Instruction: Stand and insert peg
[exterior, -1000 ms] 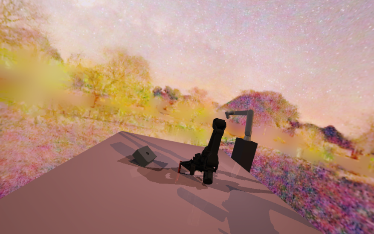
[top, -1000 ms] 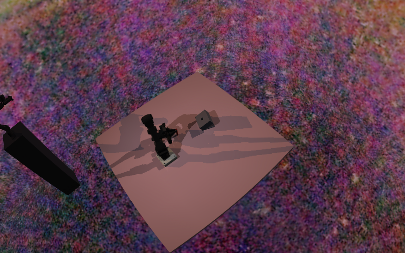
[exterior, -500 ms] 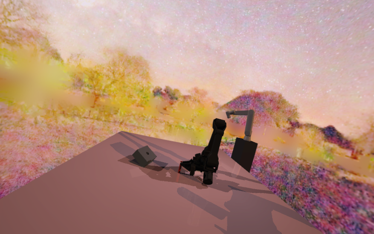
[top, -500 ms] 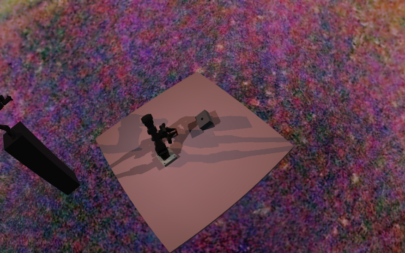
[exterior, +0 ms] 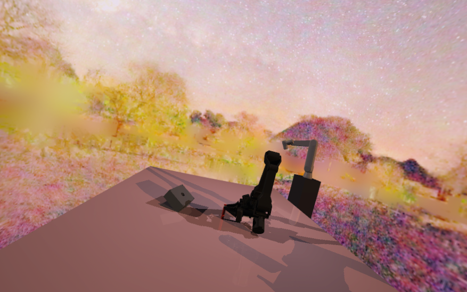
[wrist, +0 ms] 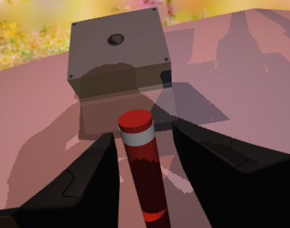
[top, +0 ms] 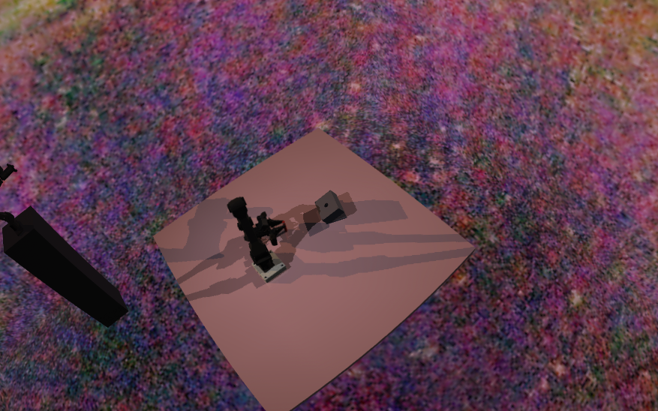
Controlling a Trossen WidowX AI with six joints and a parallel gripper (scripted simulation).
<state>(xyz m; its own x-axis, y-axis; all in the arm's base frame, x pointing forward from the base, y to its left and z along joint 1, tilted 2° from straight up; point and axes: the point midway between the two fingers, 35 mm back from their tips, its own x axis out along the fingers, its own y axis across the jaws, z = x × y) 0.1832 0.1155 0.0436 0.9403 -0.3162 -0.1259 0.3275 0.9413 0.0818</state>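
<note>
Bench runs wide beneath everything, and my arm rises from it on the near side of the sloped panel, bent low towards that panel. My hand reaches out short of the panel, its fingers partly open and gripping nothing.

Between those fingers stands the peg, in front of the panel and well apart from it, with a gap showing on either side. Its long axis runs upright, across my reach, and its white band is at the top, so I judge the plain end to be down on the bench; in my wrist view the foot is out of sight.

The hole opens in the panel's face, tilted up towards me. I take the standing and letting go as just about done. Closing squarely comes next, since a finger brushing one side could tip the peg; after that the upright axis must lean to match the hole's.
</note>
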